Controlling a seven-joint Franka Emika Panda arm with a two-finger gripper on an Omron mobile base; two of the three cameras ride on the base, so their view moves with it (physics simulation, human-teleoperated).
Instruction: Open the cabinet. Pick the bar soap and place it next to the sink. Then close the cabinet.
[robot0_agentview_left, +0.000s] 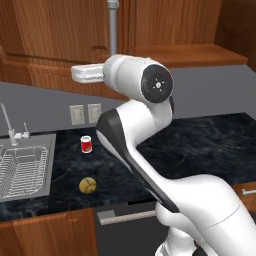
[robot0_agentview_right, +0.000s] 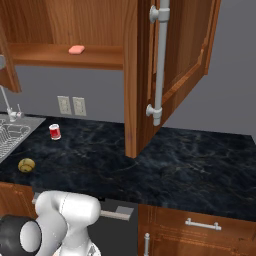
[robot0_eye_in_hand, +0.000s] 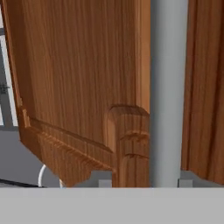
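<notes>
- Cabinet (robot0_agentview_right: 170, 75) doors stood swung open above the black marbled countertop (robot0_agentview_right: 190, 165); the right door's reddish-brown wood carried raised panel moulding and a long grey metal bar handle (robot0_agentview_right: 161, 60).
- Bar soap (robot0_agentview_right: 76, 49), a small flat salmon-pink block with rounded corners, lay on the cabinet's wooden shelf (robot0_agentview_right: 65, 56), toward that shelf's back.
- Gripper (robot0_eye_in_hand: 142, 183) sat tight against the handle, its tips either side of the bar in the hand view; whether the jaws were clamped or slack could not be told.
- Judged step: finishing the door opening. Doing it well probably meant following the door's arc, then releasing the smooth bar cleanly before reaching for the soap.
- Stainless steel sink (robot0_agentview_left: 50, 150) with its wire rack sat at the countertop's left end, a thin chrome faucet (robot0_agentview_left: 9, 125) behind it.
- A red can (robot0_agentview_left: 86, 144) and a round yellow-brown ball (robot0_agentview_left: 87, 185) rested on the countertop just right of the sink, so the soap's spot wanted choosing carefully.
</notes>
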